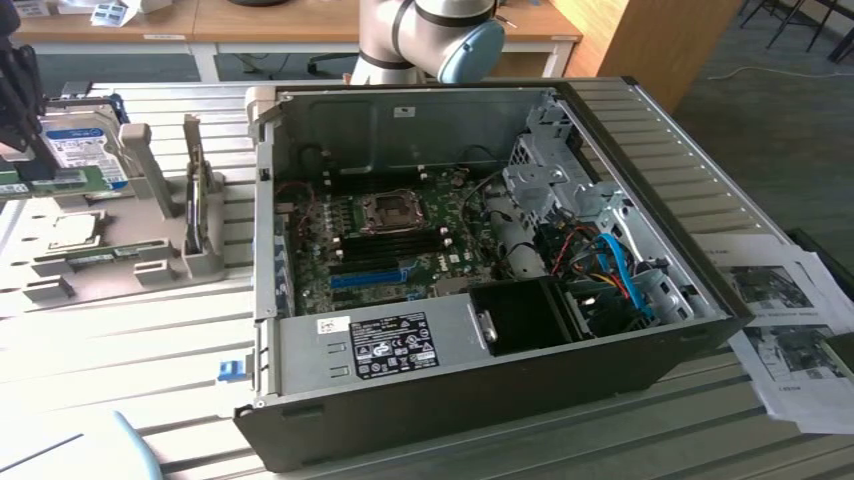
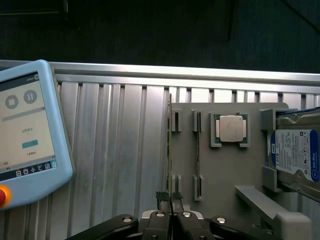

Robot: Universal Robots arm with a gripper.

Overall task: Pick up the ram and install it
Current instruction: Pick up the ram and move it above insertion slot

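Between the 2 fingers (image 2: 161,197) of the gripper (image 2: 169,197), which stand nearly together with only a thin gap, runs the ram (image 2: 169,145), seen edge-on as a narrow dark line pinched at its near end. It reaches straight away from the fingertips along the edge of a grey holder (image 2: 225,170), beside 1 pair of slotted brackets; whether it is seated in them or lifted clear cannot be told. Just to 1 side of the fingers, the next pair of brackets carries a second thin stick (image 2: 198,150) on edge. Farther to that side a square recess of the holder contains a silver processor chip (image 2: 231,128), and beyond it a walled bay holds a hard drive (image 2: 295,155) with a blue and white label. On the opposite side of the fingers a pale blue teach pendant (image 2: 25,135) lies on the ribbed metal table (image 2: 115,150). In the exterior view, an open computer case (image 1: 534,400) lies on its side, containing a motherboard (image 1: 387,250) with a blue slot (image 1: 367,278), a labelled power supply (image 1: 387,345) and blue cables (image 1: 621,275).
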